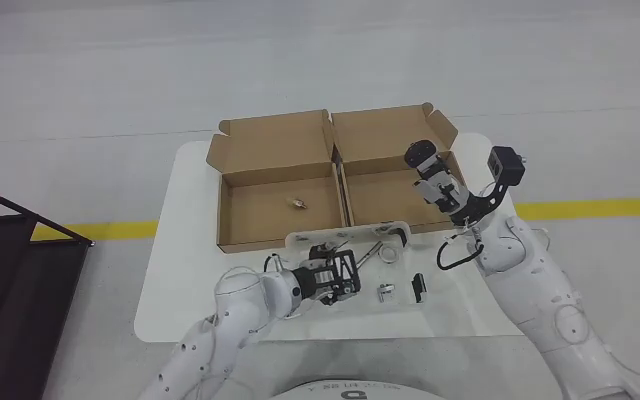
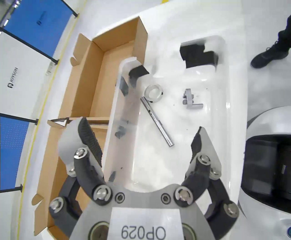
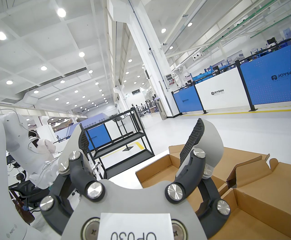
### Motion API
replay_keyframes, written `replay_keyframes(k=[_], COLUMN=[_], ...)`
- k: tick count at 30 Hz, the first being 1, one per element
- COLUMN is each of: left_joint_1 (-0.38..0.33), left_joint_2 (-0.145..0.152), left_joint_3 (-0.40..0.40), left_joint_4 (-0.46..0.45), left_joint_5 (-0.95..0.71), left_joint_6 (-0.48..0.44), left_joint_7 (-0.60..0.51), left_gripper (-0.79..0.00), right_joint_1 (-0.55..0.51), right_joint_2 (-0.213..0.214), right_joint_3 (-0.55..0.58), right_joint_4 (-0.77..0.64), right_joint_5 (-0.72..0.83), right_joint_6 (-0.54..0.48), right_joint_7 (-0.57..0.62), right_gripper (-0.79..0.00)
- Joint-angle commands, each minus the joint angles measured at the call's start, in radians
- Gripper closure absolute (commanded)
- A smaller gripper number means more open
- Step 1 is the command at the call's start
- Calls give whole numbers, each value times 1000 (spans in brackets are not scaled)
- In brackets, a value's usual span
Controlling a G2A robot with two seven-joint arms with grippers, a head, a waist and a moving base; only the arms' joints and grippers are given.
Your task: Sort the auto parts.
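Auto parts [image 2: 163, 131] mostly wait unsorted in the tray [image 2: 224, 95] on the tabletop [image 2: 186, 20], so I judge the job barely begun: one piece boxed, five to go. My left claw [image 2: 141, 127] hangs over the near end of the tray with its jaws spread wide and nothing between them. Just beyond its tips lies one steel rod [image 2: 156, 121], slanting away from me, its far end touching or almost touching one metal ring [image 2: 154, 93]. Beside the ring, and apart from it, sits one small grey clamp [image 2: 190, 102]. Farther on, one black piece [image 2: 137, 72] rests against the tray's clear wall, and one larger black block [image 2: 197, 55] sits at the far end. That makes five parts in the tray as far as I can count; the darker smudges along the clear wall look to me like reflections, though I cannot be sure. Past the tray stand two open cardboard boxes, side by side and touching. The left box [image 1: 222, 215] holds one small part [image 1: 298, 202] near the middle of its floor, too small to identify. Over the right box [image 1: 385, 195] my right claw [image 3: 141, 126] is raised high and tipped toward the hall, its jaws parted and holding nothing.
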Motion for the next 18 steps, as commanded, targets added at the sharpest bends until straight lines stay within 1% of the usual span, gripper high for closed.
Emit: replay_keyframes(k=[1, 2, 3, 7, 8, 9, 10, 11, 13, 15, 18], left_joint_1=[-31, -43, -57, -107, -119, -130, -139, -149, -167, -183, -208], left_joint_2=[-9, -13, -18, -33, -36, -40, -43, -46, -53, -60, -71], left_joint_3=[28, 38, 45, 74, 81, 88, 96, 103, 122, 145, 180], left_joint_4=[41, 61, 77, 128, 141, 154, 168, 180, 207, 237, 276], left_joint_5=[-31, -58, -84, -168, -178, -189, -202, -211, -220, -219, -215], left_joint_6=[11, 19, 29, 49, 59, 69, 79, 87, 100, 115, 135], left_joint_7=[-24, -35, -46, -89, -101, -110, -119, -126, -140, -151, -157], left_gripper=[-782, -751, -739, -711, -711, -736, -742, -711, -566, -505, -499], right_joint_1=[0, 0, 0, 0, 0, 0, 0, 0, 0, 0, 0], right_joint_2=[0, 0, 0, 0, 0, 0, 0, 0, 0, 0, 0], right_joint_3=[0, 0, 0, 0, 0, 0, 0, 0, 0, 0, 0], right_joint_4=[0, 0, 0, 0, 0, 0, 0, 0, 0, 0, 0], right_joint_5=[0, 0, 0, 0, 0, 0, 0, 0, 0, 0, 0], right_joint_6=[0, 0, 0, 0, 0, 0, 0, 0, 0, 0, 0], right_joint_7=[0, 0, 0, 0, 0, 0, 0, 0, 0, 0, 0], right_gripper=[-785, -785, -785, -785, -785, -785, -785, -785, -785, -785, -785])
